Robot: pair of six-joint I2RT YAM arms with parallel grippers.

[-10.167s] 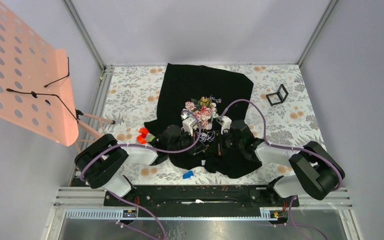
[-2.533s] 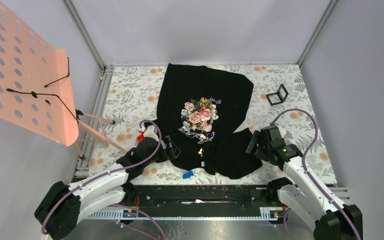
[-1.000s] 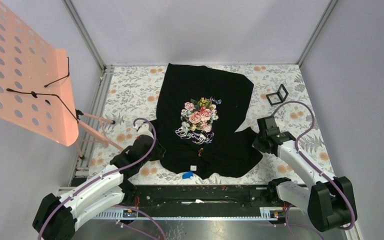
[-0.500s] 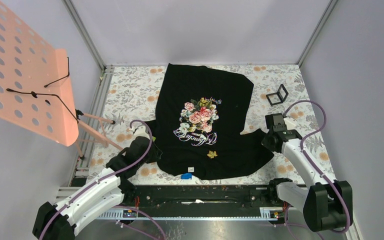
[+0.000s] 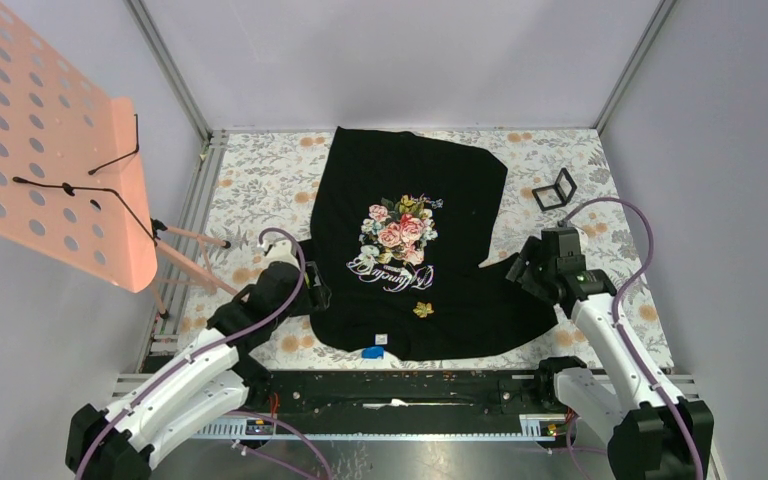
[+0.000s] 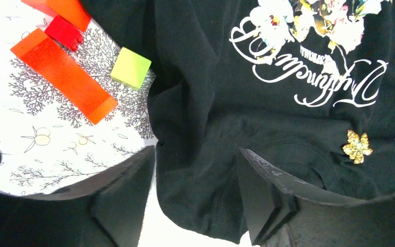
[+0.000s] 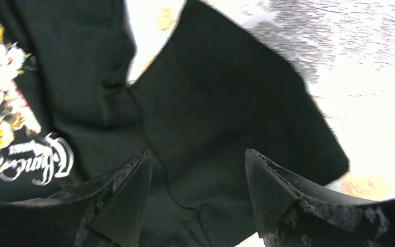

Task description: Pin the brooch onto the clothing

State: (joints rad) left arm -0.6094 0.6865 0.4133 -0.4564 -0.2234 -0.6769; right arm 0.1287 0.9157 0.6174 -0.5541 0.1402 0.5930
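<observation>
Brooch (image 6: 357,146) rests on T-shirt (image 6: 211,103), right of left gripper (image 6: 195,206) (jaws parted)

The brooch (image 5: 424,309) lies on the T-shirt (image 5: 410,170), nearer than its lettering (image 5: 390,276), between the left claw (image 5: 312,296) and right claw (image 5: 516,269).

Pink perforated sheet stand (image 5: 40,130) overhangs the floral worktop's (image 5: 260,175) left edge; small black folded frame (image 5: 555,188) stands near the far-right corner; far-left corner unobstructed.
</observation>
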